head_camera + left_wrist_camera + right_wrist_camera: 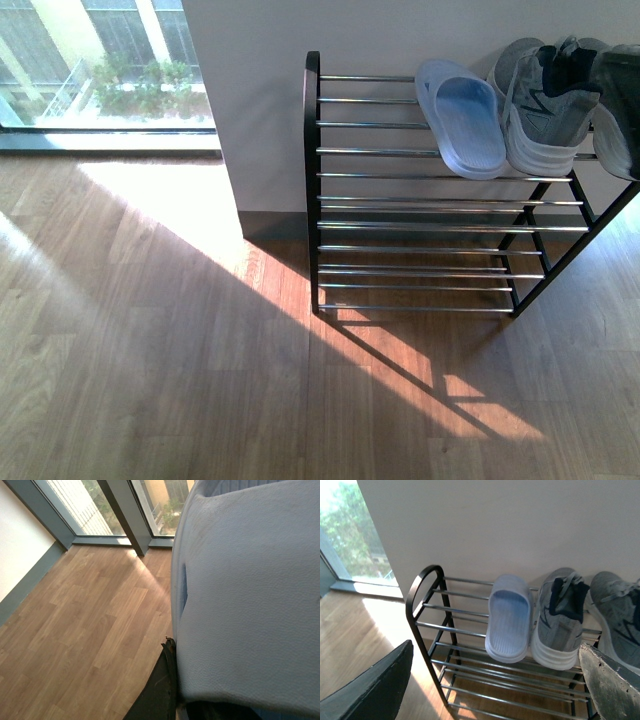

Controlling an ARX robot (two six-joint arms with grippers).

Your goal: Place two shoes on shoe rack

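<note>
Black-framed shoe rack (440, 200) of thin chrome bars, against white wall. Top shelf holds, side by side: pale blue rubber slide sandal (462, 117), then two grey knit lace-up sneakers (561, 618) (620, 617), white soles. Lower shelves bare. Right claw (495, 690) wide open, holding nothing. Left claw (165, 685): shut; pale blue sandal (250, 595) fills that view.

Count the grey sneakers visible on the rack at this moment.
2. One sneaker sits on the shoe rack's top shelf beside the blue slipper; the other sneaker sits on its far side, partly cut off by the frame.
</note>
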